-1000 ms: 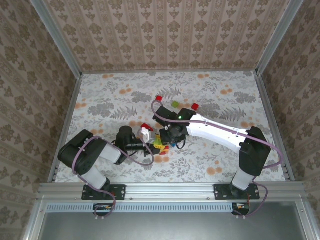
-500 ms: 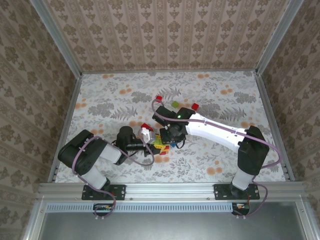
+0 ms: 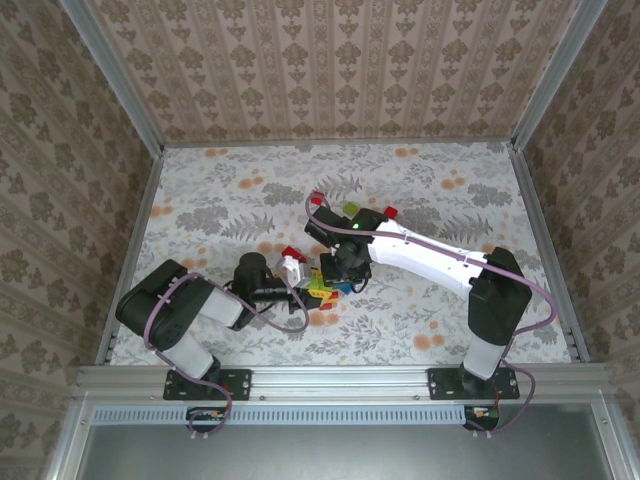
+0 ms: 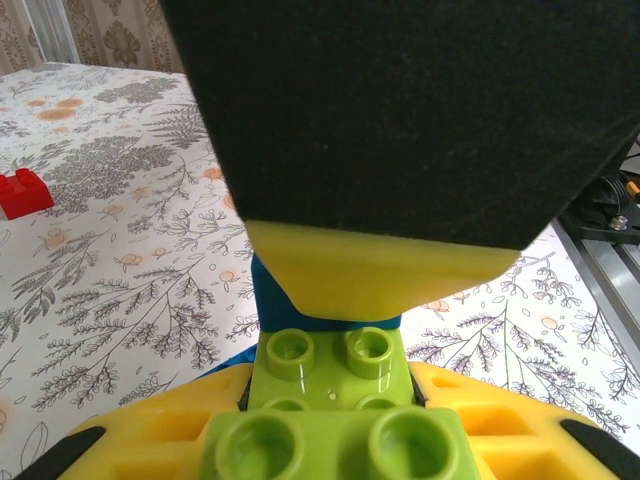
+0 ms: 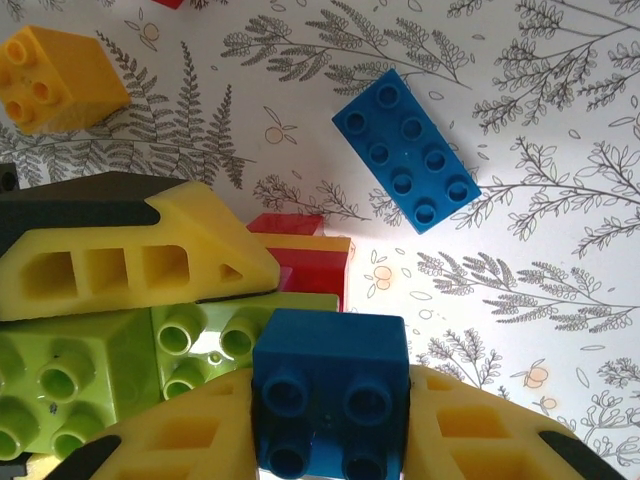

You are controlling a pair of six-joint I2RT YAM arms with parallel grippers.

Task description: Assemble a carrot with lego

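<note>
My left gripper (image 4: 330,415) is shut on a stack of lime-green lego bricks (image 4: 325,385), its yellow fingers (image 4: 150,430) on either side. My right gripper (image 5: 330,400) is shut on a blue square brick (image 5: 330,375). That blue brick touches the far end of the green stack (image 5: 90,375). In the left wrist view the blue brick (image 4: 300,310) shows just behind the green one, under the right gripper's yellow finger (image 4: 370,265). In the top view both grippers meet at the table's middle, left gripper (image 3: 303,287) and right gripper (image 3: 335,272).
A blue oblong brick (image 5: 405,150) and an orange brick (image 5: 55,75) lie loose on the flowered table. A red brick (image 5: 300,255) sits just behind the green stack. More loose bricks lie further back: red (image 3: 318,197), green (image 3: 350,209) and red (image 3: 390,211).
The right arm has shifted slightly toward the far left, with its gripper staying against the green stack. The left arm has not moved.
</note>
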